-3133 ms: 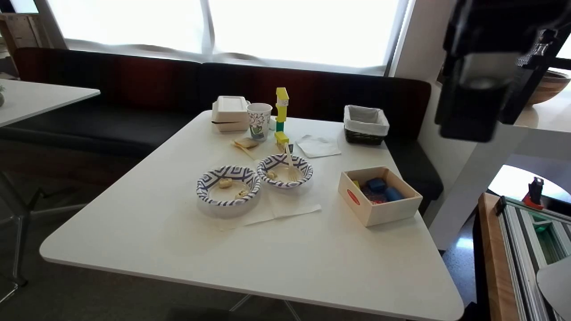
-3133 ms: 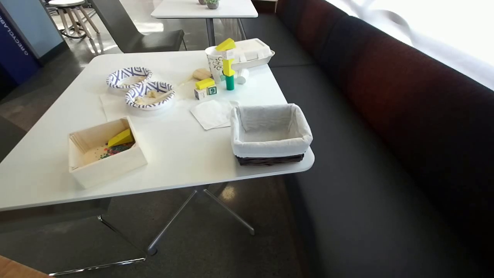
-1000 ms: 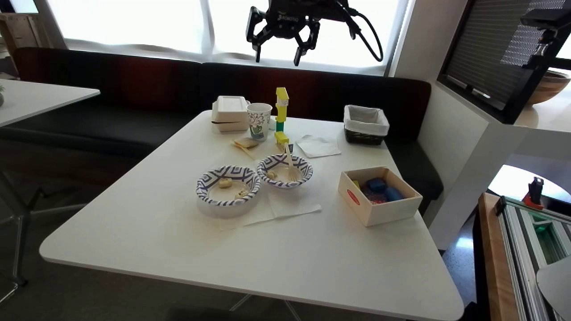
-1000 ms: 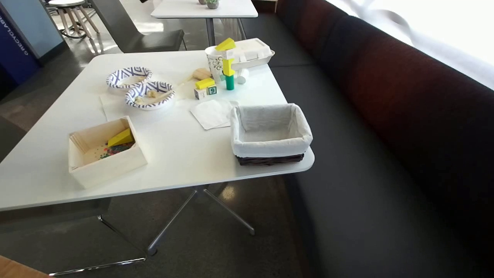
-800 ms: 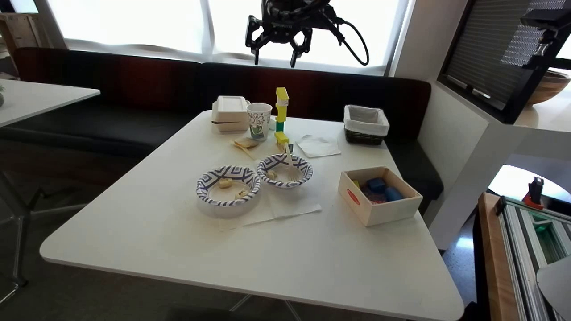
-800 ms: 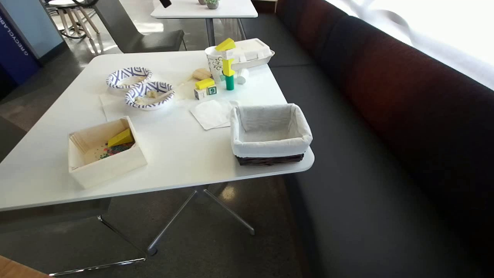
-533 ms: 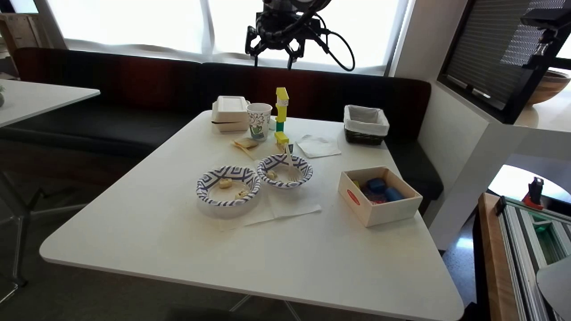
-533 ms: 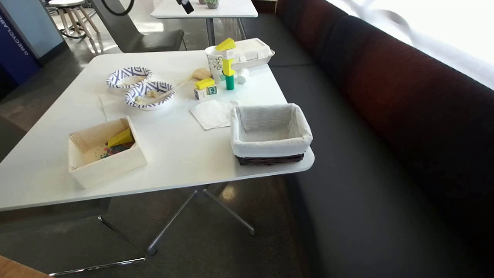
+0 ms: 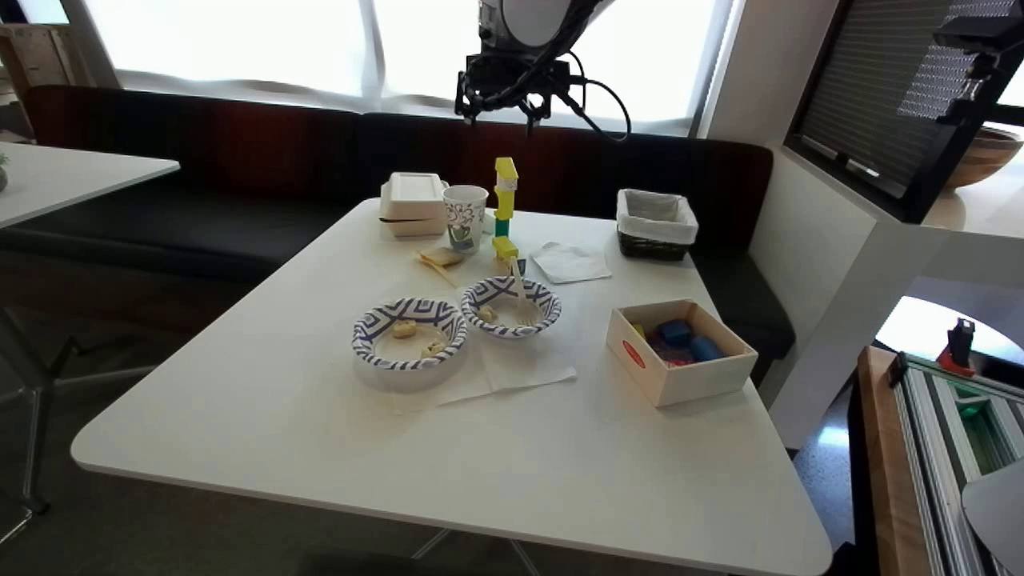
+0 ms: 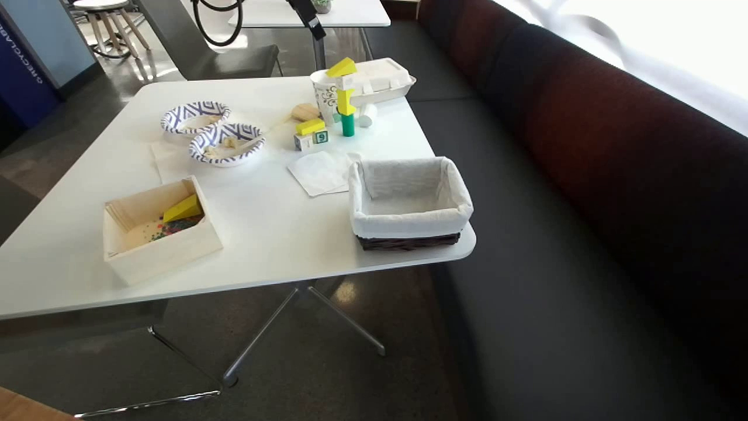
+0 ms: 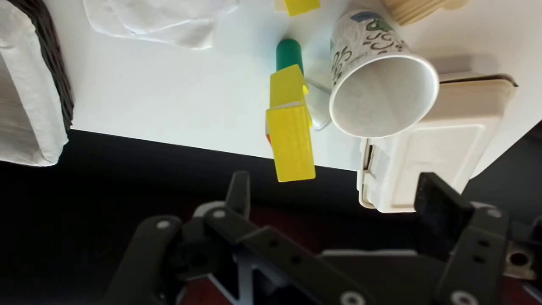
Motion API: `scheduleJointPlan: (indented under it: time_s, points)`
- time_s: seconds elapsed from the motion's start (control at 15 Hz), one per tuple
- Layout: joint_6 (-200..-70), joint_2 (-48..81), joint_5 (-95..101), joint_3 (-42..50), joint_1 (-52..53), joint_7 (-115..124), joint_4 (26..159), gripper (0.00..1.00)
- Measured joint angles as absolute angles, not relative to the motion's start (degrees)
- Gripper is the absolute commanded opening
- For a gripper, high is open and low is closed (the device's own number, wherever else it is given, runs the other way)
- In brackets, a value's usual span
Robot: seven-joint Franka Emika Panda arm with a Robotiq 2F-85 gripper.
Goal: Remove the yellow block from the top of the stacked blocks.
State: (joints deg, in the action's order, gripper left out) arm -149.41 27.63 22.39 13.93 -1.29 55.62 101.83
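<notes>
Wrist view: tool spread wide, holding nothing. The yellow block sits atop the stack, apart from the tool. Step in hand, as judged: approach, pre-grasp. Next move probably calls for centring over the yellow block, lowering gently, then gripping without toppling the stack.

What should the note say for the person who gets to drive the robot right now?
Gripper: open, holding nothing, up in the air, apart from the stack.
Things: the top yellow block sits on a white block, over a lower yellow block, with a green block at the bottom. A paper cup stands close beside the stack.
Done: nothing lifted off yet; the top yellow block is in place.
To do: line the gripper up with that block, close on it, lift it away. I'd go gently, since the tall, thin stack could probably topple.
</notes>
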Motion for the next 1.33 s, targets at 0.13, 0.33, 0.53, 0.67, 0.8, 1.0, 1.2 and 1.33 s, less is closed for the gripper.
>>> scheduleJointPlan:
  time_s: [0.13, 0.33, 0.53, 0.67, 0.8, 1.0, 1.2, 1.33]
  points:
    - [-149.38, 27.63, 22.39, 14.11, -0.9, 55.87, 101.75, 1.0]
    - [-149.38, 27.63, 21.57, 14.3, -0.92, 54.11, 101.74, 1.0]
    - [-149.39, 27.89, 18.94, 14.43, -1.93, 50.28, 101.71, 1.0]
    - [-149.39, 28.57, 17.56, 14.91, -2.65, 48.96, 101.65, 1.0]
    - [-149.4, 29.56, 16.53, 15.57, -2.98, 48.41, 101.45, 1.0]
    - [-149.48, 31.23, 14.98, 15.92, -3.2, 48.2, 100.72, 1.0]
    - [-149.58, 32.84, 13.26, 15.86, -3.2, 47.69, 100.0, 1.0]
    - [-149.82, 33.81, 12.52, 15.86, -3.2, 47.66, 99.29, 1.0]
